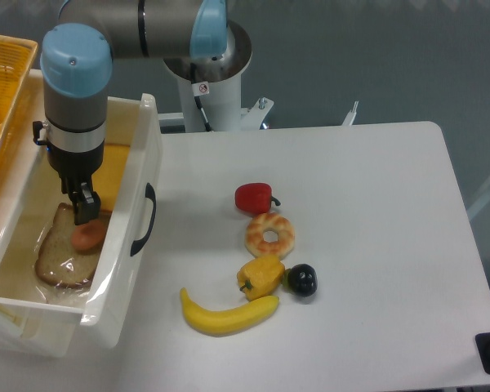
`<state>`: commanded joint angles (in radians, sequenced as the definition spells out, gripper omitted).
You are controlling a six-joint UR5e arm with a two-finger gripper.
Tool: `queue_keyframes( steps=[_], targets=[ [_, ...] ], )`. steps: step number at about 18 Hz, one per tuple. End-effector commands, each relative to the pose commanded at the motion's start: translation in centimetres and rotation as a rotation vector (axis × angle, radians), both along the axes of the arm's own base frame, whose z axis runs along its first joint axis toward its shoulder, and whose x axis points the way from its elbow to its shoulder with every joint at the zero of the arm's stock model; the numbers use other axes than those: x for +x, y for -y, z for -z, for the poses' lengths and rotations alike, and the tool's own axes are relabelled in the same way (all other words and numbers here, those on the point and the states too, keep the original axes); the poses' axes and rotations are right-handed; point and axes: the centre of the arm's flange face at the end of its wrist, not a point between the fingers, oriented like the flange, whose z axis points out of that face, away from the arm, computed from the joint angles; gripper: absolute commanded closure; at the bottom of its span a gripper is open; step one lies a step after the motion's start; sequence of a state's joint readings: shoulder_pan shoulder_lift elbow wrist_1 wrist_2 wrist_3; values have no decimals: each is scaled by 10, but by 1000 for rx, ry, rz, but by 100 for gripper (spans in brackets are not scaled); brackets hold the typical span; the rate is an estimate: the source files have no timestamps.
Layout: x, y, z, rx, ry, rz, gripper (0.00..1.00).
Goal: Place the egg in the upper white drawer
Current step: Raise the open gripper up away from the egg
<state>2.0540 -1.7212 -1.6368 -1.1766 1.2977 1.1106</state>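
At far left, a yellow wicker basket [4,98]. Beside it, the upper white drawer [131,245] stands open, holding 1 bread slice [61,257] with the egg [88,236] resting on it. The gripper [83,210] hangs just above the egg, holding nothing; its opening cannot be judged. On the white table [376,245]: red pepper [254,198], doughnut [270,235], yellow pepper [260,276], banana [226,314], black fruit [301,280].

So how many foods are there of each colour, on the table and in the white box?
Red: 1, the red pepper
Yellow: 2, the banana and yellow pepper
Black: 1, the black fruit
Tan or brown: 2, the doughnut and bread slice
Pinkish: 1, the egg in the drawer
Total: 7
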Motion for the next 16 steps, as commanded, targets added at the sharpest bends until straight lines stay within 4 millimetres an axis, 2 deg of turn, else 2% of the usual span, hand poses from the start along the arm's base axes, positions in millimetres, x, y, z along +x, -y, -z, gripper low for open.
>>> queue_keyframes(
  steps=[3, 4, 7, 10, 12, 16],
  targets=[
    [-3, 6, -16, 29, -14, -9, 19],
    [-11, 9, -23, 40, -20, -23, 15],
    [-18, 14, -39, 67, -29, -44, 14],
    [-28, 23, -46, 79, -30, -72, 12],
    [-36, 26, -50, 85, -33, -91, 1],
    [-47, 32, -55, 79, -7, -205, 0]
  ],
)
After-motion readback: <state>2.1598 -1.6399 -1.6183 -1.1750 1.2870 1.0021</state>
